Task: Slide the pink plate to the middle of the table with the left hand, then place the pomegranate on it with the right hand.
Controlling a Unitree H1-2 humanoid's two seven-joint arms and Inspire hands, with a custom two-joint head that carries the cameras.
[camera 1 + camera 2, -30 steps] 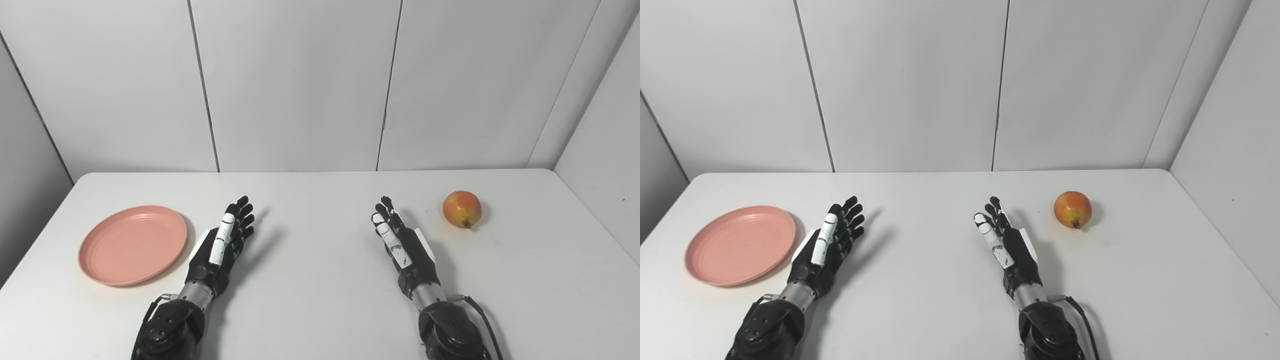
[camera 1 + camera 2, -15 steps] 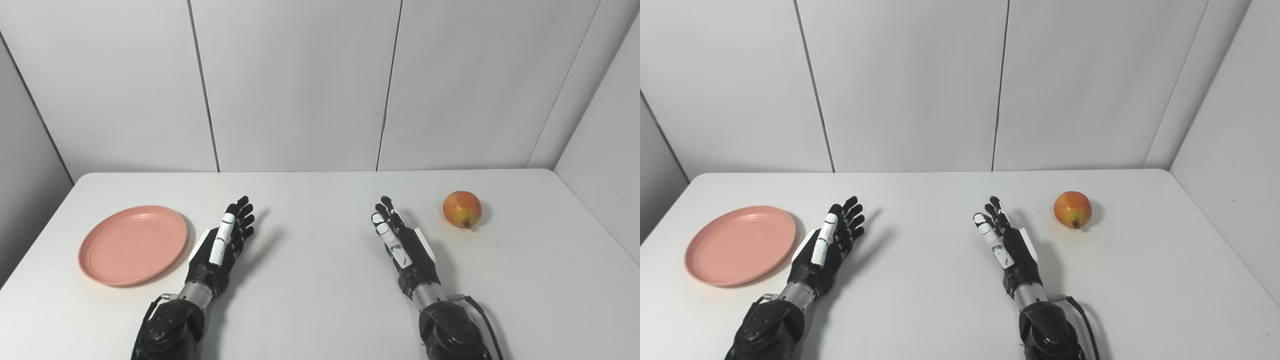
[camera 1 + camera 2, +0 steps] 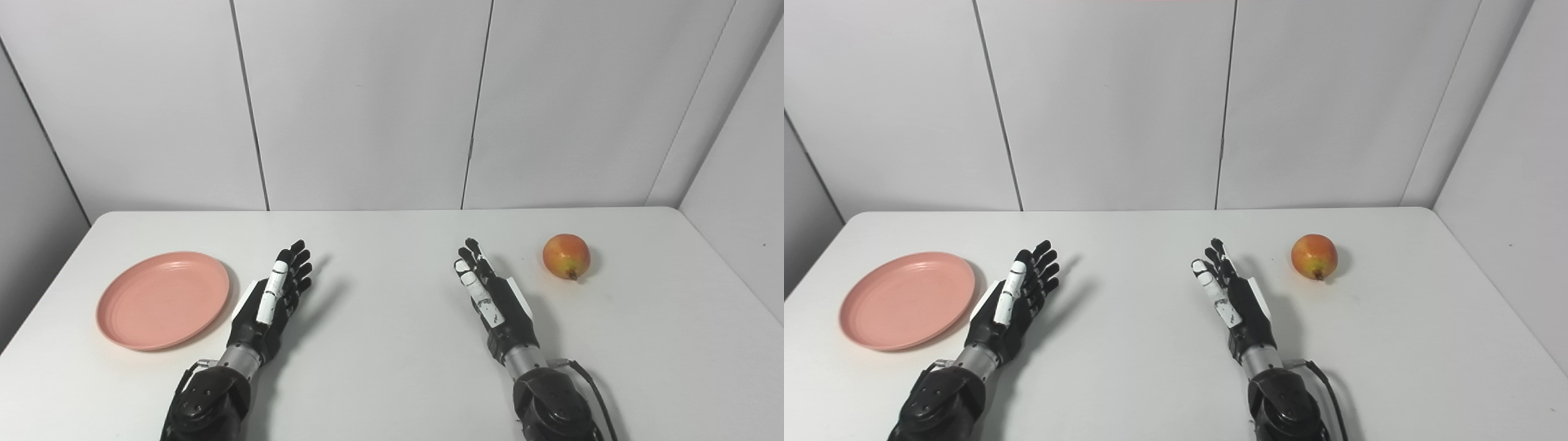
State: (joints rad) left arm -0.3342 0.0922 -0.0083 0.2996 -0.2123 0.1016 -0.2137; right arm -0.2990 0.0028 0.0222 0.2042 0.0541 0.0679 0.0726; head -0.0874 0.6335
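We see the pink plate (image 3: 162, 300), round, shallow and empty, lying flat at the left side of the surface. The pomegranate (image 3: 566, 256), red and yellow, rests far right, its dark crown pointing near-right.

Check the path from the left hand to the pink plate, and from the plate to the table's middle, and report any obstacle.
Nothing visible blocks either path. The left hand lies open just right of the pink plate, with bare table between them and across the middle. The pomegranate sits far right.
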